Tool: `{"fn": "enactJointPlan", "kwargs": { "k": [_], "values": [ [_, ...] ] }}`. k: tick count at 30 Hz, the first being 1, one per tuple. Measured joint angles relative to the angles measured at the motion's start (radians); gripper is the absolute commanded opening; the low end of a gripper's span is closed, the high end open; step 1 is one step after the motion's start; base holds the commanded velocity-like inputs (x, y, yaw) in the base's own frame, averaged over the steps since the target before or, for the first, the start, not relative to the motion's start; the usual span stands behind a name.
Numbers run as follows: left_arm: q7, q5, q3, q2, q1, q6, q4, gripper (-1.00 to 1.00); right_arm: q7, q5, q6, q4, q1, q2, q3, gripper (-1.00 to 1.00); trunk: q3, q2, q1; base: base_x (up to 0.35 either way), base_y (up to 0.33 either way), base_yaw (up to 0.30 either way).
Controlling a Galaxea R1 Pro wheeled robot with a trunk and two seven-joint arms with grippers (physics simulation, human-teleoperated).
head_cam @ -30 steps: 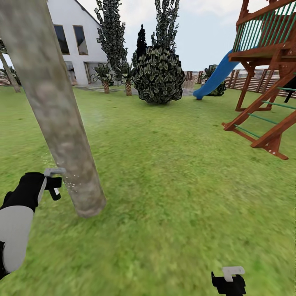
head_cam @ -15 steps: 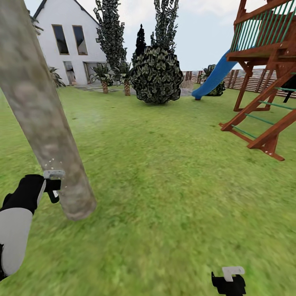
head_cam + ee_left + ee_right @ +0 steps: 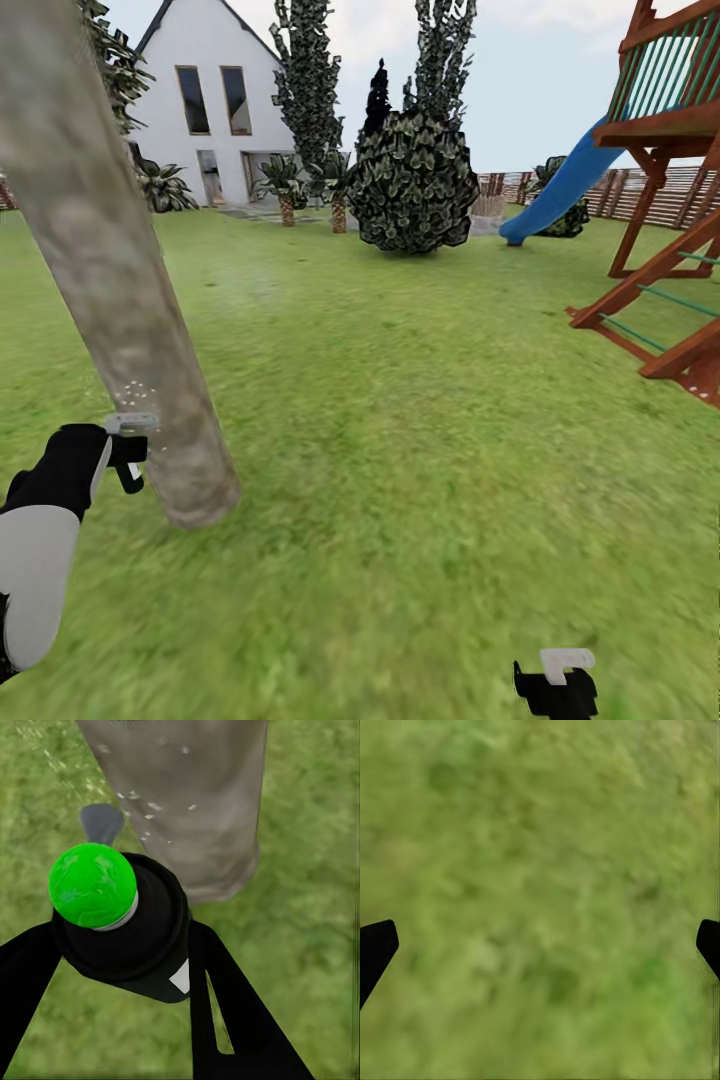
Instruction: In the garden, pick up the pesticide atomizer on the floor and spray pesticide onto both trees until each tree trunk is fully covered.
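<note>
In the left wrist view we see the pesticide atomizer [image 3: 124,926] as a squat black cylinder with a glossy green cap, pinched between the two dark fingers [image 3: 232,1012] of the left gripper [image 3: 124,967] and held just beside the tree trunk [image 3: 187,795]. From the head view we read the left gripper [image 3: 125,450] low against the tree trunk [image 3: 120,290] — a thick, leaning column of mottled grey-tan bark, flecked with pale droplets. The lawn [image 3: 430,420] is a blurred green turf. In the right wrist view we find the right gripper [image 3: 540,945] over bare grass, its black fingertips [image 3: 375,949] spread wide. Beyond stand a round dark bush [image 3: 412,180], a white house [image 3: 215,120] and a timber play frame [image 3: 670,200] with a blue slide [image 3: 560,190].
</note>
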Motion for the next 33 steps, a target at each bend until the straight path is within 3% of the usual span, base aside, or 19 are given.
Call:
{"fn": "enactJointPlan", "kwargs": {
  "k": [15,19,23,26,29,32,33],
  "values": [
    [0.003,-0.001,-0.001,0.0,0.001,-0.001,0.0,-1.0,0.0,0.0,0.0,0.0,0.0,0.0,0.0,1.0,0.0,0.0,0.0,0.058,-0.27,0.003],
    [0.003,-0.004,0.005,0.009,0.004,-0.002,0.005,-1.0,-0.001,0.0,0.0,-0.001,0.0,0.0,0.0,1.0,0.0,0.0,0.0,0.0,-0.274,0.207],
    [0.004,-0.008,0.007,0.03,0.061,-0.004,-0.003,-1.0,-0.001,0.0,0.0,-0.001,0.0,0.0,0.0,1.0,0.0,0.0,0.0,0.0,-0.274,0.239],
    [0.004,0.004,0.001,0.019,0.065,-0.004,-0.001,-1.0,-0.001,0.0,0.0,-0.001,0.0,0.0,0.0,1.0,0.0,0.0,0.0,0.055,-0.274,0.044],
    [0.004,0.003,0.002,-0.025,0.064,-0.003,-0.006,-1.0,-0.001,0.0,0.0,-0.001,0.0,0.0,0.0,1.0,0.0,0.0,0.0,0.173,-0.238,0.003],
    [0.005,-0.006,0.006,-0.018,0.063,-0.005,-0.008,-1.0,-0.001,0.0,0.0,-0.001,0.0,0.0,0.0,1.0,0.0,0.0,0.0,0.254,-0.178,0.0],
    [0.007,-0.013,0.009,-0.002,0.065,-0.006,-0.007,-1.0,-0.001,0.0,0.0,-0.001,0.0,0.0,0.0,1.0,0.0,0.0,0.0,0.278,-0.159,0.0]
  ]
}}
